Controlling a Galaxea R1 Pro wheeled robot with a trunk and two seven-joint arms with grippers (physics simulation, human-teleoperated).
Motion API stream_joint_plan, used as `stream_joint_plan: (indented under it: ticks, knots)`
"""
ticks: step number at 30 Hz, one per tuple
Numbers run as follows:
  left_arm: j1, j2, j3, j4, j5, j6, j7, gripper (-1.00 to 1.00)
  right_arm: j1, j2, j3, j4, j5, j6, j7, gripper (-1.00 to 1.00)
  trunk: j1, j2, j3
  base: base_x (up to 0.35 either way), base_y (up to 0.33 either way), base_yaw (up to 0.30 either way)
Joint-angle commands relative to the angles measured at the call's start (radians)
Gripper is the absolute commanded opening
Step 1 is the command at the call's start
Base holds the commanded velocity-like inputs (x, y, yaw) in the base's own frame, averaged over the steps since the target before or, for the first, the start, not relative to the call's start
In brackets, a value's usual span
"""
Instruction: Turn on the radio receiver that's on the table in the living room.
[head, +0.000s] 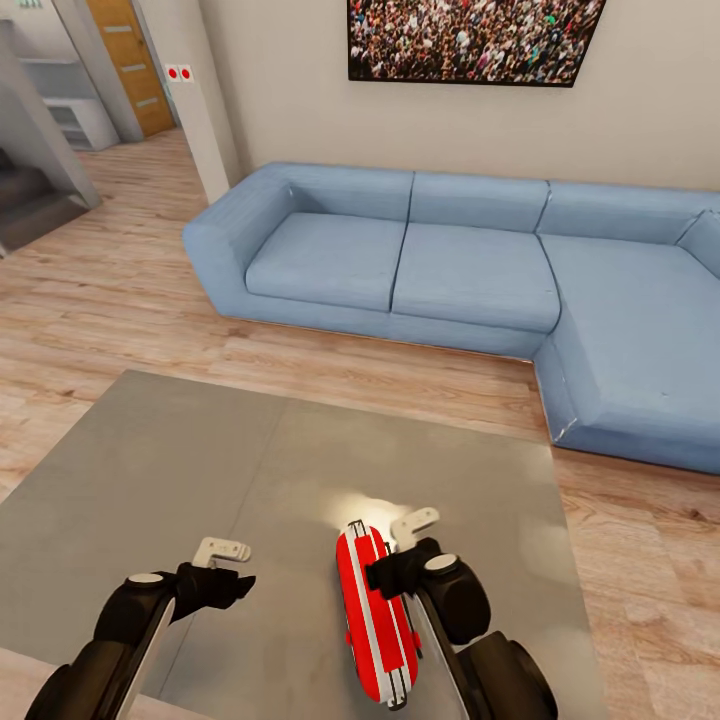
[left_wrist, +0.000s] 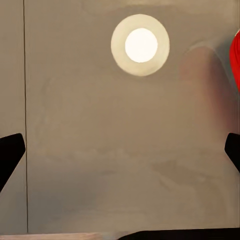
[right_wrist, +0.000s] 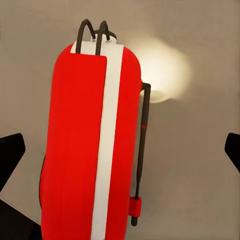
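The red radio receiver (head: 375, 620) with its white stripe lies on the glossy grey table (head: 180, 470), near the front right. Its black handle loops and a thin black antenna show in the right wrist view, on the radio (right_wrist: 85, 150). My right gripper (head: 400, 552) hovers open just above the radio's far half, and the radio lies between its spread black fingertips (right_wrist: 11, 150). My left gripper (head: 225, 568) is open over bare tabletop to the radio's left. One red edge of the radio (left_wrist: 236, 55) shows past that gripper's black fingertips (left_wrist: 10, 152).
A blue L-shaped sofa (head: 450, 270) stands beyond the table and wraps around on the right, under a crowd-photo picture (head: 470, 40). Light wood floor surrounds the table. A white pillar (head: 205, 130) and a wooden door (head: 130, 60) stand at the far left. A lamp's reflection (left_wrist: 140, 45) glares off the tabletop.
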Motion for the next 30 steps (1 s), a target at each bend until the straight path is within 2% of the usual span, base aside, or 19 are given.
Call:
stream_joint_plan:
  ticks: [1,7,12,16,19,23,30]
  knots:
    - [0.000,0.000,0.000,0.000,0.000,0.000,0.000,1.00,0.000,0.000,0.002,0.000,0.000,0.000,0.000,1.00,0.000,0.000,0.000,0.000,0.000,0.000]
    - [-0.001,-0.001,0.000,0.000,0.000,0.000,0.001,1.00,0.001,0.000,0.027,0.004,0.000,0.000,-0.001,1.00,0.000,0.000,0.000,0.000,0.000,0.000]
    - [-0.001,-0.001,0.000,0.000,0.001,0.000,0.001,1.00,0.001,0.000,0.030,0.005,0.000,0.000,0.000,1.00,0.000,0.000,0.000,0.000,0.000,0.000]
    - [-0.003,-0.006,-0.005,0.002,-0.003,0.023,0.002,1.00,-0.021,0.000,0.049,0.017,-0.024,0.000,0.003,1.00,0.000,0.000,0.000,0.000,0.000,0.000]
    - [-0.003,-0.007,-0.007,0.002,-0.001,0.016,0.002,1.00,-0.038,0.000,0.037,0.016,-0.024,0.000,0.002,1.00,0.000,0.000,0.000,0.000,0.000,0.000]
    - [-0.004,-0.019,-0.009,0.002,-0.003,0.009,0.003,1.00,-0.022,0.000,0.031,0.015,-0.002,0.000,0.002,1.00,0.000,0.000,0.000,0.000,0.000,0.000]
    - [-0.007,-0.027,-0.009,0.003,-0.012,0.006,0.002,1.00,-0.016,0.000,0.030,0.015,0.007,0.000,0.001,1.00,0.000,0.000,0.000,0.000,0.000,0.000]
